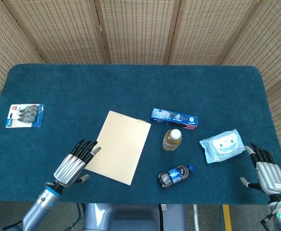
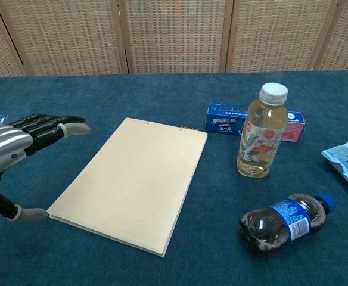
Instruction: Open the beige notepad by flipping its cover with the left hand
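Note:
The beige notepad (image 1: 118,146) (image 2: 131,182) lies flat and closed near the middle of the blue table, its binding at the far end. My left hand (image 1: 76,163) (image 2: 16,146) hovers just off the pad's near-left corner, fingers stretched out and apart, holding nothing. Its thumb tip (image 2: 30,213) sits right beside the pad's near-left corner; contact is unclear. My right hand (image 1: 267,173) hovers at the table's near-right edge, fingers spread and empty; the chest view does not show it.
A blue box (image 1: 174,117), an upright yellow drink bottle (image 1: 172,139) and a dark cola bottle on its side (image 1: 175,175) stand right of the pad. A wipes pack (image 1: 222,145) lies further right. A small blister pack (image 1: 25,115) lies at far left.

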